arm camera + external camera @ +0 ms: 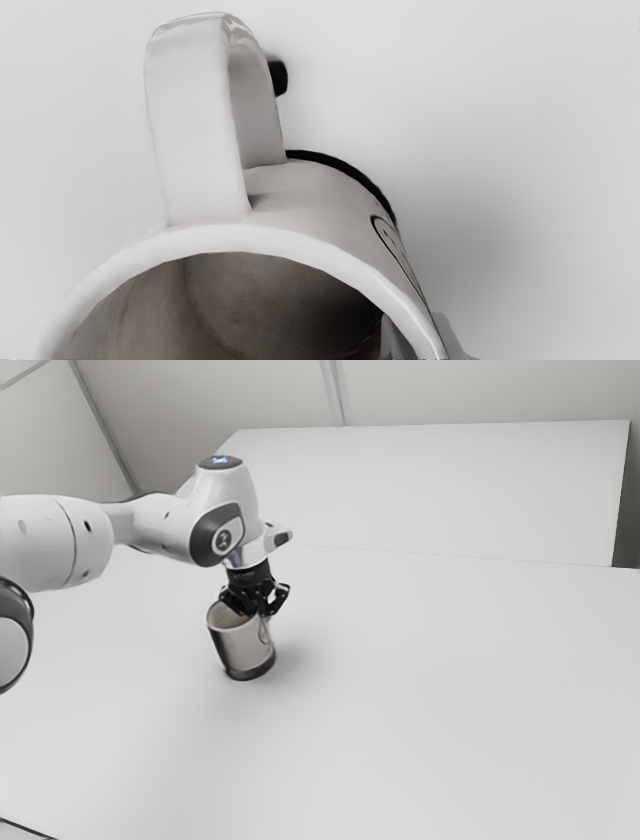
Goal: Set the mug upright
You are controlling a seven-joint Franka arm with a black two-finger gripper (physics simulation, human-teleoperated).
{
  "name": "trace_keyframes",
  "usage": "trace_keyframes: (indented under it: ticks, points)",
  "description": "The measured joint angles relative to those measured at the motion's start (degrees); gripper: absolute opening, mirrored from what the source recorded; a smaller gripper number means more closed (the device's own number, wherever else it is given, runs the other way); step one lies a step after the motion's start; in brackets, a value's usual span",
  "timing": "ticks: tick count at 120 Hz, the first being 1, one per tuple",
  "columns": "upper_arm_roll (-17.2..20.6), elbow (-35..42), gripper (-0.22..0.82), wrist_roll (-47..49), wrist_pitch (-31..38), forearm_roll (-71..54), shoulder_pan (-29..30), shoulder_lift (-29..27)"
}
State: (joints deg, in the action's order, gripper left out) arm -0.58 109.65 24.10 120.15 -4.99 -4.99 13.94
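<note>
There is one mug, and it is on the white table, at the low end of the one robot arm. The black gripper has two fingers, and they pinch the mug's wall between them. One finger is inside the mug and the other finger is outside, just across the rim.

The mug has its open end up, but it leans a bit, with the top tipped to the exterior view's left. Its bottom is down by the table top. I cannot tell if the bottom sits flat all the way round.

The mug has one handle, shaped like a big loop. One dark band goes round the bottom. There is a black line drawing on the outside wall. The inside of the mug looks brown and gray, with a dark shadow in it, and the tip of that one finger is in there too. One small black bit pokes out past the handle, and I cannot tell what it is.
</note>
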Motion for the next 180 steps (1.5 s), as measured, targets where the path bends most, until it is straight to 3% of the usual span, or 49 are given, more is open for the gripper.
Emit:
trace_keyframes:
  ticks: [36,85,106,128,140,155,180]
  points:
    - [0.0,1.3,-0.15,7.6,3.6,1.9,-0.5,0.7]
    - [0.0,1.5,0.37,12.8,5.3,3.9,-0.3,0.5]
    - [0.0,1.2,0.5,14.2,4.4,4.5,-0.2,-1.5]
    - [-0.3,-3.6,0.56,15.1,-0.2,4.6,-0.3,-3.6]
    - [-0.5,-9.7,0.58,14.5,-6.2,4.5,0.1,-3.9]
    - [-0.6,-16.1,0.59,7.9,-13.6,4.6,0.5,-3.9]
    - [-0.6,-19.2,0.6,-2.0,-20.8,7.9,0.3,-3.5]
